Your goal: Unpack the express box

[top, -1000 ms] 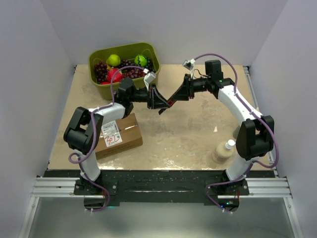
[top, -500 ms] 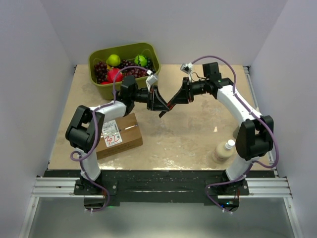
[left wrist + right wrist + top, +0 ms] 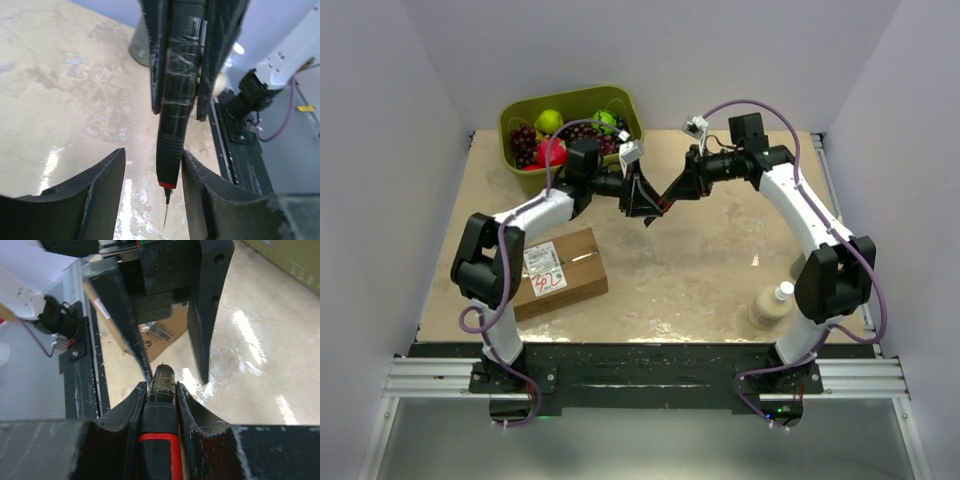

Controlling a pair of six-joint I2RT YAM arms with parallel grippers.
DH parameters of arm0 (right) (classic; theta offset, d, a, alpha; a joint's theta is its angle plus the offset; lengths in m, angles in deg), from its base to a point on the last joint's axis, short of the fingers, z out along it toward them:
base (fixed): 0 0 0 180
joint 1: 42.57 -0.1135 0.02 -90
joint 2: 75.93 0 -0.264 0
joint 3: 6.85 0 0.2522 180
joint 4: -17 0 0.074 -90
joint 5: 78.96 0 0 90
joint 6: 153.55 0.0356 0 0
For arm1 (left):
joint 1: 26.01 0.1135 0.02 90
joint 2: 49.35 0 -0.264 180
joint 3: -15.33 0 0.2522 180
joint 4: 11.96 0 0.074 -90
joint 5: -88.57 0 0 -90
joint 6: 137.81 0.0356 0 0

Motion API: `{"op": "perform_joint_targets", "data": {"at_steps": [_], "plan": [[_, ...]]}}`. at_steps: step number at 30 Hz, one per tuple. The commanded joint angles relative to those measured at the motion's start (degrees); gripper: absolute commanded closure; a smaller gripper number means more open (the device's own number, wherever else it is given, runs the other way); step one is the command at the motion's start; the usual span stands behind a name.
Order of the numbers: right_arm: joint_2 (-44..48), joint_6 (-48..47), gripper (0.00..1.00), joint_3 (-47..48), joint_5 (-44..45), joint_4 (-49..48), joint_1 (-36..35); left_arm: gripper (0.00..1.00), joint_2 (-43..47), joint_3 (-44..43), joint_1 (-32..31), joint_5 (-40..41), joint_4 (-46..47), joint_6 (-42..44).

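Black with a red band, the cutting pen (image 3: 175, 100) hangs in front of the fruit bin (image 3: 570, 93). Your right gripper (image 3: 160, 386) clamps its barrel. Your left gripper (image 3: 152, 156) stands spread around it, gripping nothing, probably so the right alone cuts. The box (image 3: 560, 272) lies taped shut, well in front of that bin.

Illegible label (image 3: 545, 268) on express box (image 3: 584, 272)
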Motion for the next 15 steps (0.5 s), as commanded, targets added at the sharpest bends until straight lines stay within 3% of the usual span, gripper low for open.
{"op": "perform_joint_targets", "data": {"at_steps": [1, 2, 3, 7, 11, 15], "plan": [[2.6, 3.8, 1.0, 7.6, 6.5, -0.8, -0.5, 0.35, 5.8, -6.7, 2.4, 9.9, -19.8, 20.2], [2.0, 3.7, 1.0, 8.8, 6.2, -0.1, -0.1, 0.08, 8.1, -7.0, 3.0, 11.1, -26.0, 22.7], [1.4, 3.6, 1.0, 10.0, 5.5, 0.1, 0.1, 0.01, 9.4, -6.9, 4.4, 13.5, -28.4, 24.9], [0.9, 3.0, 1.0, 11.1, 5.1, -1.3, 0.3, 0.01, 17.2, -6.4, 8.2, 18.8, -41.7, 39.1], [4.1, 7.9, 1.0, 8.0, 9.1, -11.8, 0.4, 0.03, 20.9, -9.2, 14.7, 20.6, -62.3, 49.2], [5.2, 9.5, 1.0, 7.2, 10.2, -14.4, 0.4, 0.06, 24.2, -9.7, 27.2, 25.5, -75.4, 57.8]]}}
